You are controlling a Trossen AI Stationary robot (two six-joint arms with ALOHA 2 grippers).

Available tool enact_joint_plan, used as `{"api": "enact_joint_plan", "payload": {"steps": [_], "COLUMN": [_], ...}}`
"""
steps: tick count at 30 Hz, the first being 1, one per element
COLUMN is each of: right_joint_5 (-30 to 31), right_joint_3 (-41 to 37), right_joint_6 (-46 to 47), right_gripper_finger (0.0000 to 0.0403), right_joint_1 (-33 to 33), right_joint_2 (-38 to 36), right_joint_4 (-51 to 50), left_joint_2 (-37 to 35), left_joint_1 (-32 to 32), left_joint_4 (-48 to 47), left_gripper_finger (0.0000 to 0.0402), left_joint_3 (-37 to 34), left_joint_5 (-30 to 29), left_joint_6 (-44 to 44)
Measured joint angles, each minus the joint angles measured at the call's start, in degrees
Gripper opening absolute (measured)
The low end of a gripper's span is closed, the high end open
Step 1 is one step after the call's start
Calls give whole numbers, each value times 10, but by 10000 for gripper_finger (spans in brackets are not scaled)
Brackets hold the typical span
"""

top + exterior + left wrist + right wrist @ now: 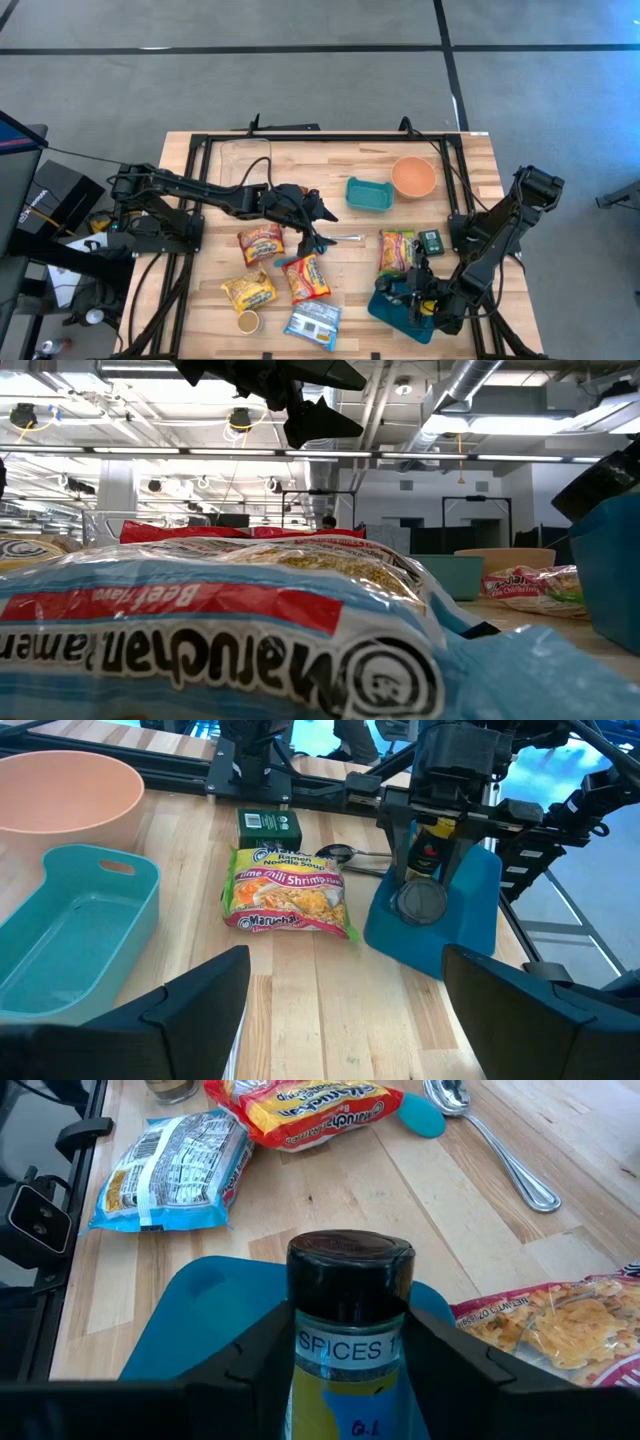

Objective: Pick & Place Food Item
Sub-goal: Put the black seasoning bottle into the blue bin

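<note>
The right gripper (350,1355) pinches a spice jar (350,1305) over the blue plate (200,1305) — table's five o'clock corner. The left gripper (340,1010) hovers mid-table, fingers spread.

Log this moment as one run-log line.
right end effector: around spice jar, over blue plate | left end effector: open, mid-table
</note>
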Motion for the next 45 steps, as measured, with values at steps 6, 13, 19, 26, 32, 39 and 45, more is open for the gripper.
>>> {"api": "enact_joint_plan", "payload": {"steps": [6,13,19,26,32,39,45], "right_joint_5": [-7,-18,-35,-104,-165,-211,-240], "right_joint_3": [0,0,8,28,37,37,37], "right_joint_6": [-5,3,4,-48,-50,-50,-50], "right_gripper_finger": [194,213,238,255,255,255,255], "right_joint_1": [-6,-12,-29,-60,-96,-120,-130], "right_joint_2": [0,0,0,0,0,0,0], "right_joint_4": [1,2,-3,-4,-15,-15,-15], "left_joint_2": [0,0,0,0,0,0,0], "left_joint_1": [0,0,0,0,0,0,0], "left_joint_4": [0,0,0,0,0,0,0], "left_gripper_finger": [323,323,323,323,323,323,323], "left_joint_3": [0,0,0,0,0,0,0], "left_joint_5": [0,0,0,0,0,0,0], "left_joint_6": [0,0,0,0,0,0,0]}}
